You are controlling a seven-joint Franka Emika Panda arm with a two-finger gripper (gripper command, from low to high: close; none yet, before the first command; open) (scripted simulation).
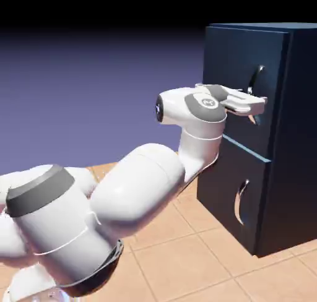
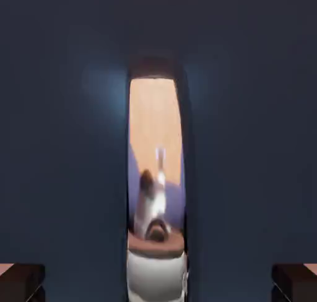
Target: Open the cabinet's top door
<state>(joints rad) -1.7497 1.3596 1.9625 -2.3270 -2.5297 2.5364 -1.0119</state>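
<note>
The tall navy cabinet (image 1: 297, 140) stands at the exterior view's right. Its top door (image 1: 241, 53) looks closed, and my gripper (image 1: 252, 106) reaches level onto that door's curved silver handle (image 1: 256, 78). In the hand view the dark door (image 2: 62, 140) fills the frame. The shiny handle (image 2: 156, 171) runs upright down the middle and mirrors the floor and arm. My gripper (image 2: 158, 283) straddles it. The fingertips (image 2: 21, 283) sit at the bottom corners, each with a gap to the handle. The jaws stand open around the handle without touching it.
Below the top door sits the shorter lower door (image 1: 226, 183) with its own silver handle (image 1: 239, 202). The cabinet rests on a tan tiled surface (image 1: 186, 257). My arm's bulky white links (image 1: 142, 183) fill the lower left.
</note>
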